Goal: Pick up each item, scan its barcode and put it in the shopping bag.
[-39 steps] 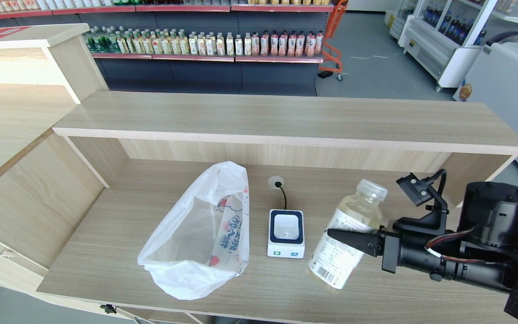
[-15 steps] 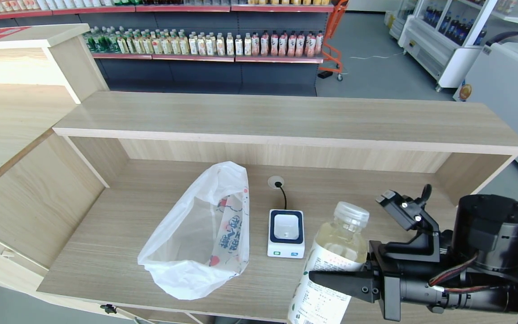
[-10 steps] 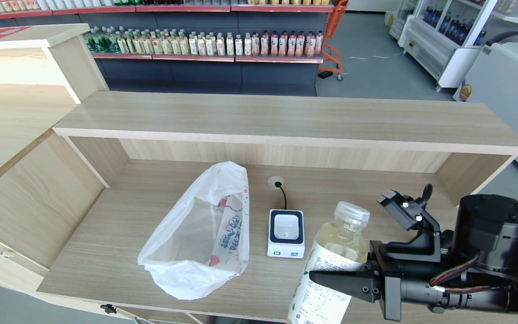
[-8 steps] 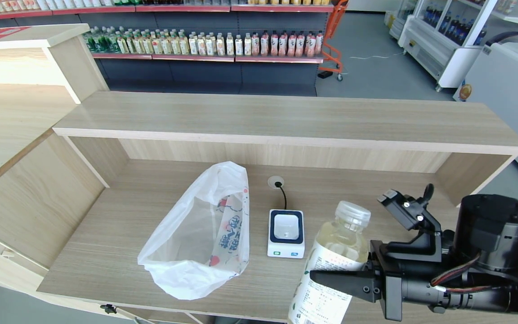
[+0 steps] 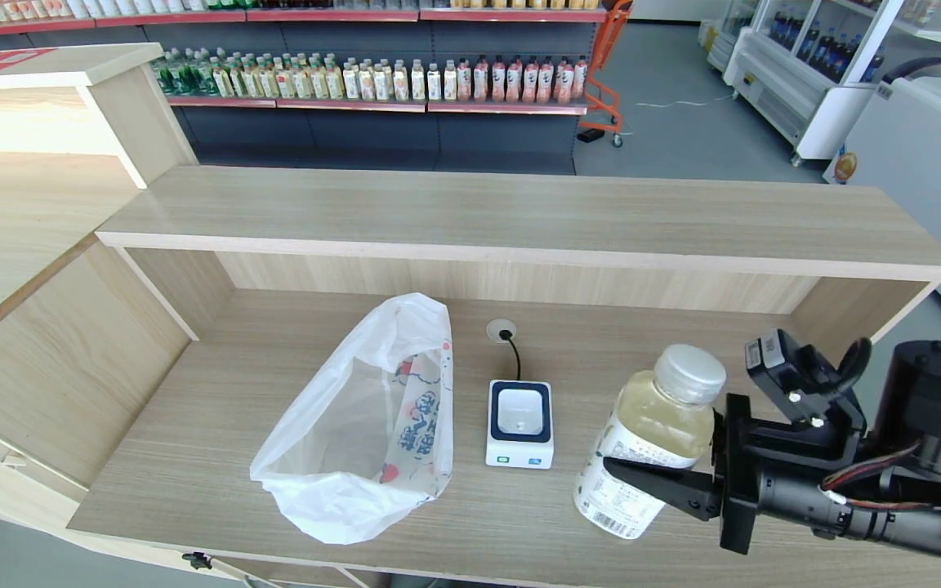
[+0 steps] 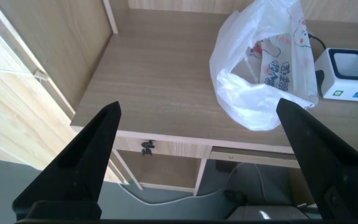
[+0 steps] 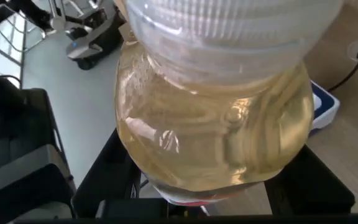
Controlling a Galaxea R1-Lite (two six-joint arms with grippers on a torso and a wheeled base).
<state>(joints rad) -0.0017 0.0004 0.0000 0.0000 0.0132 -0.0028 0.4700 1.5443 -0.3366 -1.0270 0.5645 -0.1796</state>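
- Spanning the head view, the wooden surface (image 5: 193, 457) has a side wall on its left and a raised ledge (image 5: 519, 212) behind. Bare wood lies open between that wall and the bag.
- The white shopping bag (image 5: 372, 425) lies left of centre, its mouth gaping toward the front edge and its lower rim close to it.
- The right arm (image 5: 830, 506) comes in from the right, its jaws clamped on the bottle's labelled body.
- The left jaws are spread wide, out past the front edge on the bag's side.
- The bottle (image 5: 650, 445) of pale yellow drink is tilted, right of the scanner, its base near the front edge.
- The barcode scanner (image 5: 520, 422) sits just right of the bag, its cable (image 5: 513, 353) running back.
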